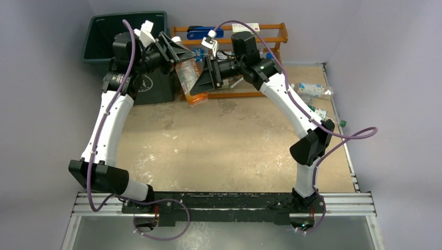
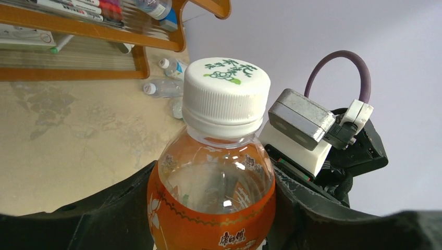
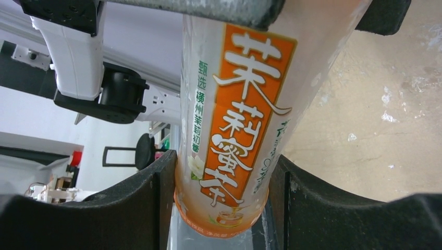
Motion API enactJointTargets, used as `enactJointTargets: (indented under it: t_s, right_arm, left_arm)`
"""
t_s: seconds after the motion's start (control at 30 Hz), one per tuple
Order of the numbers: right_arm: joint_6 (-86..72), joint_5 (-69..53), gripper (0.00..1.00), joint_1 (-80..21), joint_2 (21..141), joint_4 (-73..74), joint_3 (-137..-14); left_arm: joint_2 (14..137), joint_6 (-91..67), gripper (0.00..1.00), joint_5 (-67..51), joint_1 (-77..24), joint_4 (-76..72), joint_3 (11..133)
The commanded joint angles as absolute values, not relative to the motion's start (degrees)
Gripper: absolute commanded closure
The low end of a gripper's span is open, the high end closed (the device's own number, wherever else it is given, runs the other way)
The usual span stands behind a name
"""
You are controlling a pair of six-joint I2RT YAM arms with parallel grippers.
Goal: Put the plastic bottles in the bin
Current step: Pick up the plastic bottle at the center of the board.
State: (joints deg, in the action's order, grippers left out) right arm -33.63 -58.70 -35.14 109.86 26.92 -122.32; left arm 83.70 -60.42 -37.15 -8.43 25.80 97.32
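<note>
One clear plastic bottle [image 1: 187, 76] with an orange label and a white cap hangs tilted in the air between both grippers, just right of the dark green bin [image 1: 104, 31]. My left gripper [image 1: 179, 58] is shut on its upper part; in the left wrist view its jaws [image 2: 211, 208] press the shoulder under the cap [image 2: 228, 86]. My right gripper [image 1: 202, 83] is shut on its lower part; in the right wrist view [image 3: 221, 200] both fingers touch the label [image 3: 245, 104]. More bottles [image 1: 312, 89] lie at the table's right edge.
The orange-brown wooden rack [image 1: 271, 37] with markers and small boxes stands behind the grippers. Two small clear bottles [image 2: 164, 88] lie on the tabletop beside the rack. Another bottle [image 1: 319, 112] lies near the right arm's elbow. White walls close in the table.
</note>
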Motion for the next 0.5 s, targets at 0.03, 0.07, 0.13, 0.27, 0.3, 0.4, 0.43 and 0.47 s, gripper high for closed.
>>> enactJointTargets:
  t_s: [0.03,0.07,0.13,0.27,0.3,0.4,0.43,0.47]
  right_arm:
    - [-32.9,-60.0,0.35,-35.1,106.1,26.4,-122.4]
    - [-32.9,-60.1,0.25,-35.1,105.8,26.7,-122.7]
    - [-32.7,-59.9,0.08,-35.1,105.3,27.5,-123.3]
    - [-31.6,-57.8,0.0,-34.9,103.1,30.3,-123.7]
    - [-31.6,-57.2,0.0,-34.6,102.2,30.6,-123.5]
    - [-31.7,-54.7,0.0,-33.9,99.3,31.3,-122.0]
    - [-31.6,-54.1,0.0,-33.5,98.2,31.4,-120.8]
    - [-31.7,-53.4,0.0,-33.2,97.0,31.3,-119.6]
  left_arm:
    - [84.1,-57.8,0.55,-34.4,-8.5,27.3,101.0]
    - [84.3,-57.7,0.55,-34.1,-8.6,27.5,101.5]
    - [85.2,-56.7,0.56,-33.2,-8.5,29.0,103.2]
    - [88.2,-51.4,0.57,-29.9,-8.4,35.3,110.4]
    - [89.3,-49.8,0.57,-28.5,-8.4,37.5,112.9]
    - [92.7,-45.8,0.57,-24.1,-8.4,42.9,120.3]
    - [93.3,-44.9,0.57,-23.0,-8.2,44.1,122.5]
    - [94.6,-44.4,0.58,-21.8,-8.1,44.7,124.3]
